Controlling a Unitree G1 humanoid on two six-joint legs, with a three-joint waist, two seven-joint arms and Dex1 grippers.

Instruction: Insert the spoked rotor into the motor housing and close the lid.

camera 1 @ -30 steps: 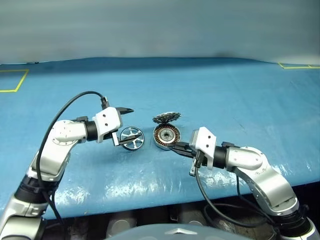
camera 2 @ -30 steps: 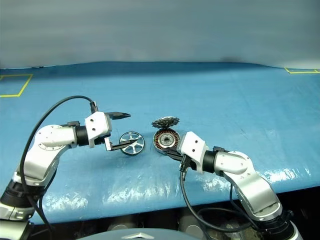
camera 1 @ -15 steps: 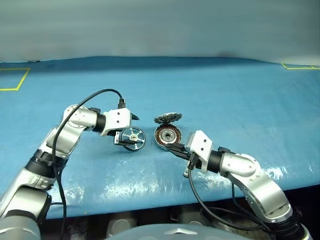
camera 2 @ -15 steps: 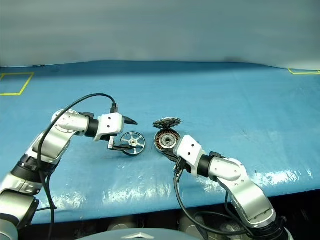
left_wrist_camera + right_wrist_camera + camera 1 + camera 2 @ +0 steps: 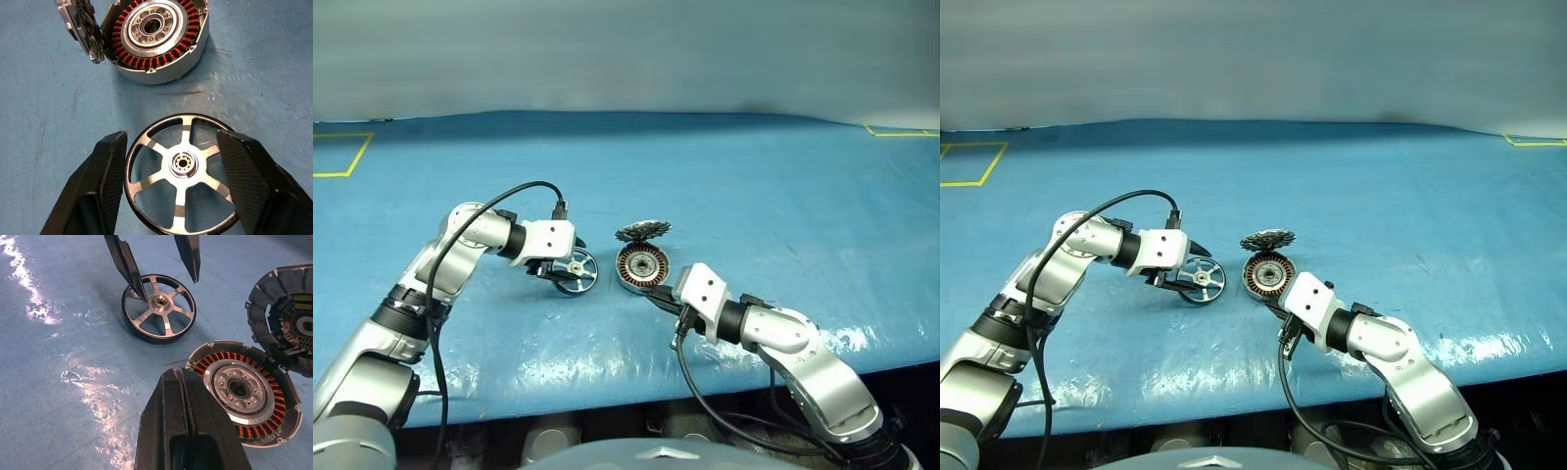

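My left gripper (image 5: 178, 188): spread around wheel (image 5: 182, 171) | my right gripper (image 5: 188, 431): pressed together beside open housing (image 5: 243, 390)

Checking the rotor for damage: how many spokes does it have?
6, spread evenly around the hub of the spoked rotor lying on the blue table; none look hidden.

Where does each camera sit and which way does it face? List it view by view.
Head views: from the head, forward and down over both arms, the left gripper at the spoked rotor, the right gripper at the motor housing.
Left wrist view: along its own fingers flanking the rotor, housing and open lid beyond.
Right wrist view: along its own shut fingers beside the housing.
Shared: rotor, housing and lid on the blue table.
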